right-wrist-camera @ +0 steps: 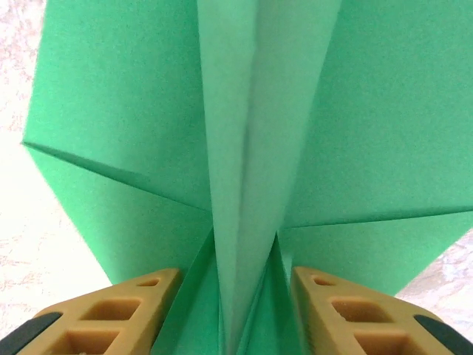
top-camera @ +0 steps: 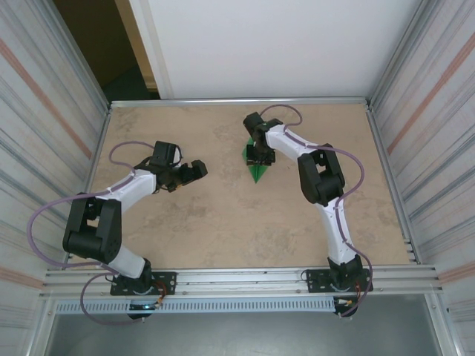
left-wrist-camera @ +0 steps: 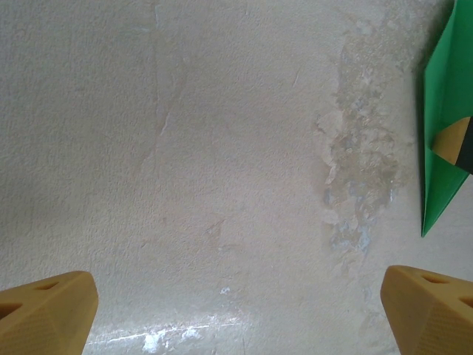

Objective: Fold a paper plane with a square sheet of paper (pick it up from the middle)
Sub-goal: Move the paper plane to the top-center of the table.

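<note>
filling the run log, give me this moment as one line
left gripper open, over table | right gripper open, astride paper plane ridge

Green paper plane [right-wrist-camera: 251, 148] (raised centre fold), wings spread.

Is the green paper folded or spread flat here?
Folded. The paper plane shows a raised centre ridge, layered flaps and diagonal creases in the right wrist view; from above it is a narrow pointed shape.

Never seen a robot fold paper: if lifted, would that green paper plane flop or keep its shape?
The paper plane is thin, so probably very light. Its raised middle crease likely stiffens it lengthwise; the flat wings may sag. A push would probably slide it.
</note>
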### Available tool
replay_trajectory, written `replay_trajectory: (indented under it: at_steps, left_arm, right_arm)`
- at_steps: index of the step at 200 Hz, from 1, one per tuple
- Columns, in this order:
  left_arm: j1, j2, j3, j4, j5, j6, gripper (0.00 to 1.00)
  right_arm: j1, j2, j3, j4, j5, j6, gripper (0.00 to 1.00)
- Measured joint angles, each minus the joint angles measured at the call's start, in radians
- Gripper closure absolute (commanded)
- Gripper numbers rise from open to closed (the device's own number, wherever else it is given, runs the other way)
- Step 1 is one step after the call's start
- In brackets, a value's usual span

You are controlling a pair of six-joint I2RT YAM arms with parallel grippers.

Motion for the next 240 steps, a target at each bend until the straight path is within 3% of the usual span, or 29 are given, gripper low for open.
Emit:
replay_trajectory:
  at_steps: [76, 131, 240]
  left_arm:
    - [0.0, 0.007, 0.0, 0.0, 0.0, 0.0, 0.01]
    - [0.0, 0.007, 0.0, 0.0, 0.0, 0.0, 0.01]
    - [0.0, 0.007, 0.017, -0.019, 0.0, 0.0, 0.01]
  right_arm:
    - [0.012, 0.018, 0.017, -0.013, 0.041, -0.003, 0.54]
    - [0.003, 0.061, 0.09, -0.034, 0.053, -0.038, 0.46]
    - [-0.004, 0.077, 0.126, -0.033, 0.071, -0.075, 0.43]
